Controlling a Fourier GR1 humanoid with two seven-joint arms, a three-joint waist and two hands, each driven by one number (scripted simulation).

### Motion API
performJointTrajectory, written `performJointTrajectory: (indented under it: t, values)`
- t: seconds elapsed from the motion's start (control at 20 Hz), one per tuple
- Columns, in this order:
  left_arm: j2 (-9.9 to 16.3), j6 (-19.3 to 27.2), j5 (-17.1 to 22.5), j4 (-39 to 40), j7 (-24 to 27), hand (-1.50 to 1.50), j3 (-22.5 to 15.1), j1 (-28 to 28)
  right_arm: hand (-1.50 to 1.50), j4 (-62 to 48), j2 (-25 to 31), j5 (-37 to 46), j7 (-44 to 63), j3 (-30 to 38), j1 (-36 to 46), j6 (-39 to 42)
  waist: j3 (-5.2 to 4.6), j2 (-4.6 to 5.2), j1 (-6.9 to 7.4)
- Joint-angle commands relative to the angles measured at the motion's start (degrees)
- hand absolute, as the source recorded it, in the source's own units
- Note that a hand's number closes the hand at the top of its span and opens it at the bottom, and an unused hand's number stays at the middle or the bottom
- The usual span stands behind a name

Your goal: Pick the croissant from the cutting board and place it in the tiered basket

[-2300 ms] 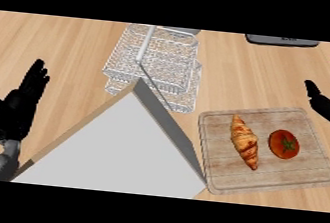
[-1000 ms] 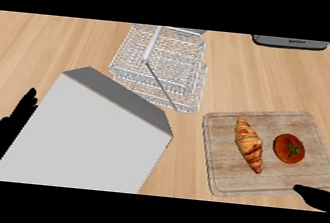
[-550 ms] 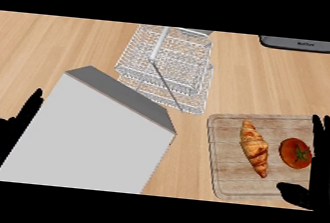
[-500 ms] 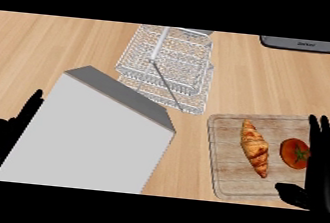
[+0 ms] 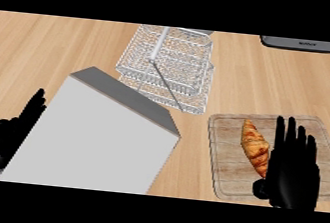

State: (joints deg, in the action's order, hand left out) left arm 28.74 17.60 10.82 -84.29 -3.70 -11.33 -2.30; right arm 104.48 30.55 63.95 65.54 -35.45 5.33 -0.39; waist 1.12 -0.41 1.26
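Right hand (image 5: 292, 168) hovers, fingers straight, beside the croissant (image 5: 253, 147).
It should shift toward nine o'clock before curling.

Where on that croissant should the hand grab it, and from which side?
Probably across its thick middle, coming from above. The croissant lies flat on the cutting board, long axis running away from the robot, ends tapering. The open right hand is already over its right side, so fingers and thumb could close across its width.
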Motion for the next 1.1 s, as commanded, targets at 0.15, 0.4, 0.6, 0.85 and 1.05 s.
performJointTrajectory:
  t: [0.15,0.4,0.6,0.85,1.05]
  values:
    - [-10.1,2.7,0.5,1.7,0.8,0.00,-4.9,-0.6,-1.50,-6.1,-11.1,3.9,8.6,-1.0,5.0,8.4,-1.29,0.64,-0.92]
    - [-9.1,2.4,0.7,2.6,1.0,0.00,-4.0,-0.9,-1.50,-10.7,-15.1,4.9,8.7,1.9,7.1,14.2,-1.33,0.64,-1.21]
    - [-10.6,3.7,-0.4,2.5,0.3,0.00,-4.7,0.9,-1.50,-14.3,-20.9,6.8,11.6,2.9,7.0,17.3,-1.24,0.46,-1.48]
    - [-12.1,3.5,-0.7,3.7,3.2,0.00,-4.6,-2.0,-1.50,-16.2,-22.4,7.8,9.2,8.4,8.1,19.8,-1.18,0.36,-1.28]
    - [-12.5,2.8,-1.3,4.9,4.1,0.00,-4.4,-2.1,-1.50,-19.6,-24.3,9.5,6.3,11.5,9.9,20.3,-1.16,0.42,-1.11]
